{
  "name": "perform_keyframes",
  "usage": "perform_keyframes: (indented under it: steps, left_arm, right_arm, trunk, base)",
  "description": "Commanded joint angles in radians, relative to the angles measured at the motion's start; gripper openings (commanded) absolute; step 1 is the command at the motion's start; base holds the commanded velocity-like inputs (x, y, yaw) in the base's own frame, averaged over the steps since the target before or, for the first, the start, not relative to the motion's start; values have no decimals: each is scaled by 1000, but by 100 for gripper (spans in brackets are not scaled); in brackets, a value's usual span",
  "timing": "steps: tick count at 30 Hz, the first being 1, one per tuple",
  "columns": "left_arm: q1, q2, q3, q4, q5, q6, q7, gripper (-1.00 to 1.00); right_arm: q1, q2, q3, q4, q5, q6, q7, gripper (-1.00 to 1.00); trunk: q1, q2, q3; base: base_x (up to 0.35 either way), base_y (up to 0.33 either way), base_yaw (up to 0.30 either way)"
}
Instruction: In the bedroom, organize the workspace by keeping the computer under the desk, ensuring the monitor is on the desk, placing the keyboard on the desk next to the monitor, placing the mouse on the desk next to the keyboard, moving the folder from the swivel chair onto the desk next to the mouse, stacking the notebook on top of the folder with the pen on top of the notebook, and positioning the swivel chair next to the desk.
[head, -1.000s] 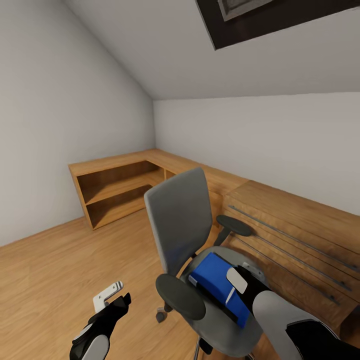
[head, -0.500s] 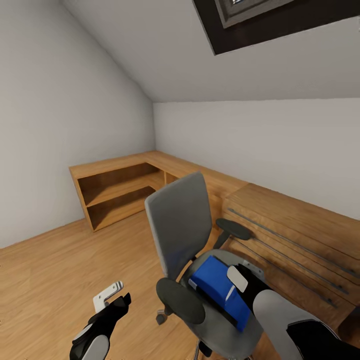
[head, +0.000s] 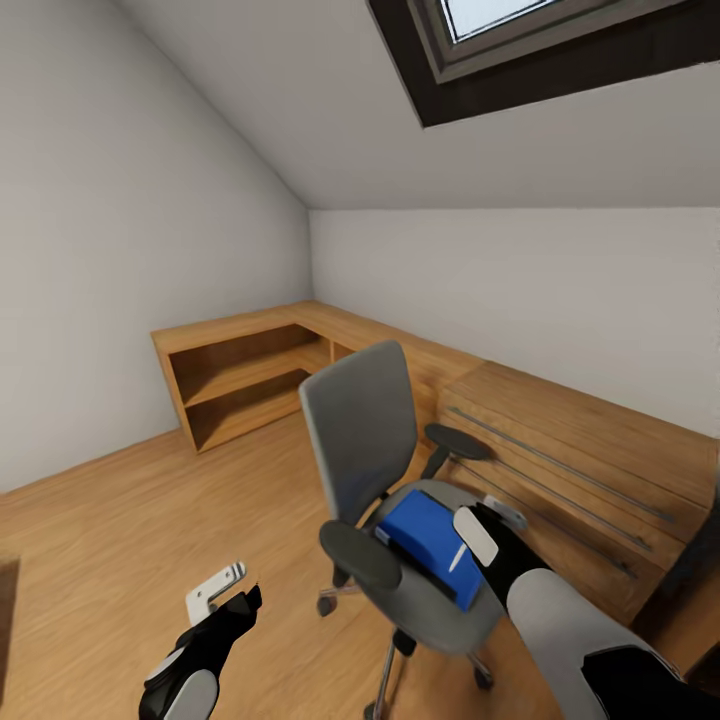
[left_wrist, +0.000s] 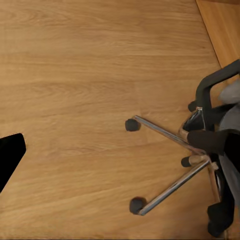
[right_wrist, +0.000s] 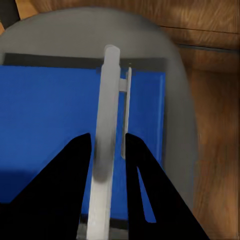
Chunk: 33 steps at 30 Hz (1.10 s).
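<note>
A: What stands at the centre of the head view?

B: The swivel chair (head: 400, 500), grey seat and tall back, on the wooden floor (head: 120, 540) just beside a long wooden cabinet (head: 580, 470) with metal bar handles. The blue folder (head: 425, 535) lies flat on the seat. Part of it is covered by the right arm and by the near armrest.

A: And the pen?

B: The pen (right_wrist: 106, 145) is held between the two dark fingers of the right gripper (right_wrist: 107, 150), above the folder. In the head view it is only a thin white sliver (head: 457, 557) below the gripper, and the fingers themselves are hidden behind the wrist there.

A: Is the pen touching the folder?

B: That cannot be told; the right wrist view looks straight down on both.

A: The left gripper?

B: The left gripper (head: 232, 600) hangs low over bare floor, well apart from the chair. One dark finger shows at each side edge of the left wrist view, so it is wide open. That view also shows the chair's chrome base (left_wrist: 172, 160), cut off at the picture's edge.

A: Background?

B: An open wooden shelf unit (head: 245, 385) in the corner, and a skylight (head: 520, 40), cut off by the frame, in the sloping ceiling.
</note>
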Motion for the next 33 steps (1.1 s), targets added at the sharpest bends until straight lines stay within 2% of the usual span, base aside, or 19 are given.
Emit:
perform_keyframes:
  steps: [1,8,16,18,23,26,27,28,33]
  left_arm:
    - [-1,1,-2,-1,4,3,7,100]
    - [-1,1,-1,-1,5,4,8,100]
    - [-1,1,-1,-1,5,5,8,100]
    - [-1,1,-1,-1,5,5,8,100]
    - [-1,1,-2,-1,5,5,9,100]
    - [-1,0,-2,-1,6,5,10,100]
    - [-1,0,-2,-1,6,5,9,100]
    - [-1,0,-4,-1,6,5,10,100]
    - [-1,0,-5,0,6,6,10,100]
  right_arm:
    - [0,-1,6,-5,-4,9,-7,-100]
    - [6,-3,5,-66,-3,54,-9,-100]
    - [87,-19,5,-237,-4,112,-10,-100]
    - [119,-26,5,-305,-6,135,-10,-100]
    - [208,-40,4,-482,-36,168,-11,-100]
    - [246,-44,4,-552,-54,173,-12,-100]
    - [268,-46,4,-593,-66,175,-16,-100]
    - [312,-48,5,-688,-96,177,-46,-100]
    - [337,-47,6,-733,-107,176,-66,-100]
  trunk:
    - [-5,7,2]
    - [-31,56,24]
    - [-62,112,49]
    - [-70,126,55]
    - [-89,161,71]
    - [-100,182,80]
    - [-104,189,84]
    - [-108,196,87]
    - [-127,231,102]
  base:
    - [-339,0,0]
    - [-336,0,0]
    - [-95,0,0]
    - [-17,0,0]
    - [-6,0,0]
    - [-2,0,0]
    - [-1,0,0]
    - [0,0,0]
    - [0,0,0]
